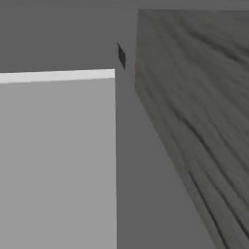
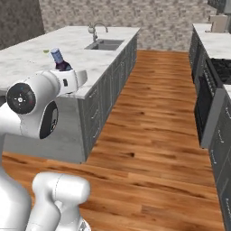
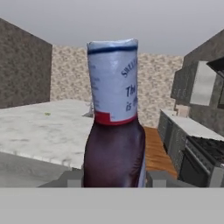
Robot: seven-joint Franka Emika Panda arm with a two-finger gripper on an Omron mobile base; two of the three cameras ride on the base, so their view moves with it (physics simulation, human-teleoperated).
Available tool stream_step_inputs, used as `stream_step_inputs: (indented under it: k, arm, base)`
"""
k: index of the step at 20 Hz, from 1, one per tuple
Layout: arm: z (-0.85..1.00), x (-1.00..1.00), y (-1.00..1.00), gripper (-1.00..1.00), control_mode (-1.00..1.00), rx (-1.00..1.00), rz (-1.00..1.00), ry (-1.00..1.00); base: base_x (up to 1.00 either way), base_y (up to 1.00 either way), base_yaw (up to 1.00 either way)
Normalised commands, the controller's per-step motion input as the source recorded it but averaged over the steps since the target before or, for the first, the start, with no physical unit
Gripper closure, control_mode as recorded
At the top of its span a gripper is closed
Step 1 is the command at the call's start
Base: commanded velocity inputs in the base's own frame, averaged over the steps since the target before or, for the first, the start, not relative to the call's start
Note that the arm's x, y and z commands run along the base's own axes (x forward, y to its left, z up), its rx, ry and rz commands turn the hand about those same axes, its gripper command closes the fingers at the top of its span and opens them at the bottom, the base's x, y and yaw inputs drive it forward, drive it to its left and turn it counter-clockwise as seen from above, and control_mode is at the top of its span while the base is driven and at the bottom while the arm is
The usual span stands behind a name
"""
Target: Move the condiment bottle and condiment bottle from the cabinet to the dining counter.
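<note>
While our gripper (image 3: 114,177) clamps the condiment bottle (image 3: 114,131), we carry it, still short of the dining counter (image 2: 31,56); next, keep carrying it.

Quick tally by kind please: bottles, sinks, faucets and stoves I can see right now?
Bottles: 1, the dark condiment bottle in the gripper
Sinks: 1, sink
Faucets: 1, faucet
Stoves: 1, stove
Total: 4
</note>
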Motion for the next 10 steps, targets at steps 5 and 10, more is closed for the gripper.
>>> stream_step_inputs:
  k: [5,10]
  arm:
    - [0.0,0.0,0.0,1.0,1.0,0.0,0.0,0.0]
    - [0.0,0.0,0.0,1.0,1.0,0.0,0.0,0.0]
  base:
    - [1.0,-0.2,0.0]
    - [0.85,-0.23,0.03]
